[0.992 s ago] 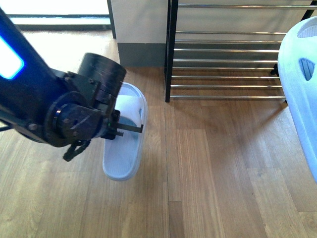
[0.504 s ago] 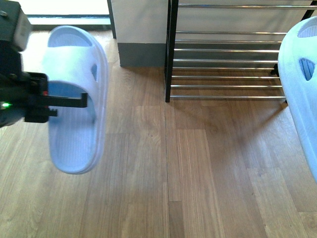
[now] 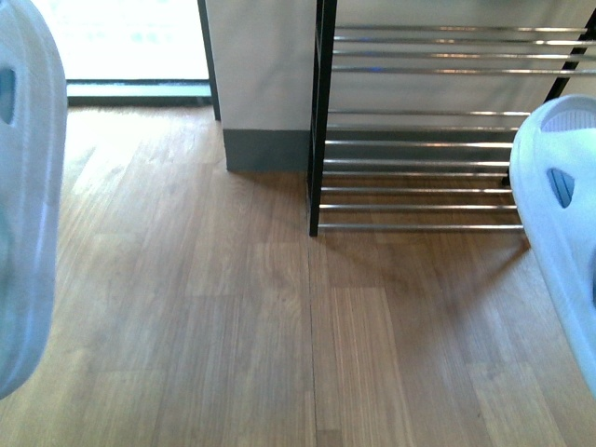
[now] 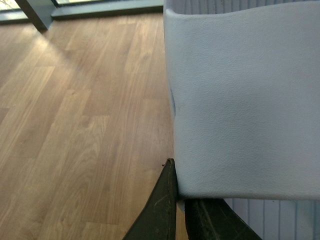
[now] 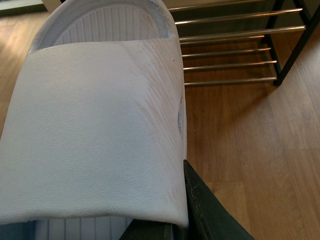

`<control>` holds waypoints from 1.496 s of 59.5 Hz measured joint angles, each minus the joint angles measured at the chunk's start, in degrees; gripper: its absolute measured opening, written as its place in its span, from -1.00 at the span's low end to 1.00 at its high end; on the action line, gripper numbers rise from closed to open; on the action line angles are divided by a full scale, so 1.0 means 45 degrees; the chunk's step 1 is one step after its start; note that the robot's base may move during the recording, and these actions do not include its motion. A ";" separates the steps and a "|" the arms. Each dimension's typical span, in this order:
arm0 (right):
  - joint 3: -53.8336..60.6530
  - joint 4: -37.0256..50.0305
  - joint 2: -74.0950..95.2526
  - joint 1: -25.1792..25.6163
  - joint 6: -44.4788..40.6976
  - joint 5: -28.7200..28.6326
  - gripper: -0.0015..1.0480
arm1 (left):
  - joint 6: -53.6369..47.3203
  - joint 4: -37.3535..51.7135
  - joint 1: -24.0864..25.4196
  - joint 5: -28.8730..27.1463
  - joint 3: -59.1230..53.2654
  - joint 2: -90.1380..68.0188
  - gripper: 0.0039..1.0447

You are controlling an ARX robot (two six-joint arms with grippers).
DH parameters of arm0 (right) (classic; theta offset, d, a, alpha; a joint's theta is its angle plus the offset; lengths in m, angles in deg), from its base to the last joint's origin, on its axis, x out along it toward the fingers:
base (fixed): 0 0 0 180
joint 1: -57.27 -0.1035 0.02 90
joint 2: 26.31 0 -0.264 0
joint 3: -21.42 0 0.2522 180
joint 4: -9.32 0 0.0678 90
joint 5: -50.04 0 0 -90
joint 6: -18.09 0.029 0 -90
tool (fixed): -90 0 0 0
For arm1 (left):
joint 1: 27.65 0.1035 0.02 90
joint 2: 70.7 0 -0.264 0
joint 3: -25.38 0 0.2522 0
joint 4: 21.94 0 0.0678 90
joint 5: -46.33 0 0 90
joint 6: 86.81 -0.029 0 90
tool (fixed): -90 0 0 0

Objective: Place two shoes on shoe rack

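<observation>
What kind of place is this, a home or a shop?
Probably a home entrance area: a wooden floor, a shoe rack standing by the wall, and a bright glass door or window beside it. A sandal is held up at each side.

place: home entryway | cues: wood-plank floor [image 3: 233, 307], shoe rack [image 3: 319, 112] (chrome bars), sunlit floor-level window [image 3: 130, 37]

From the front view I get only part of each shoe. The left sandal [image 3: 23, 186], blurred, runs off the frame well away from the shoe rack [image 3: 419, 168]. The right sandal [image 3: 559, 233] runs off too, covering the rack's lower bar ends. In the wrist views, the straps hide only part of my left pincer [image 4: 180, 207] and right pincer [image 5: 180, 220].
</observation>
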 joint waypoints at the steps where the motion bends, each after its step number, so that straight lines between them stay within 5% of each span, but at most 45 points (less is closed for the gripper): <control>1: 0.0000 0.0000 0.0000 0.0000 0.0000 0.0005 -0.97 | -0.0015 -0.0005 -0.0005 -0.0005 0.0000 0.0087 -0.98; 89: 0.0000 0.0000 0.0005 0.0000 0.0000 -0.0010 -0.97 | -0.0126 -0.0083 -0.0049 -0.0015 -0.0083 0.0306 -0.98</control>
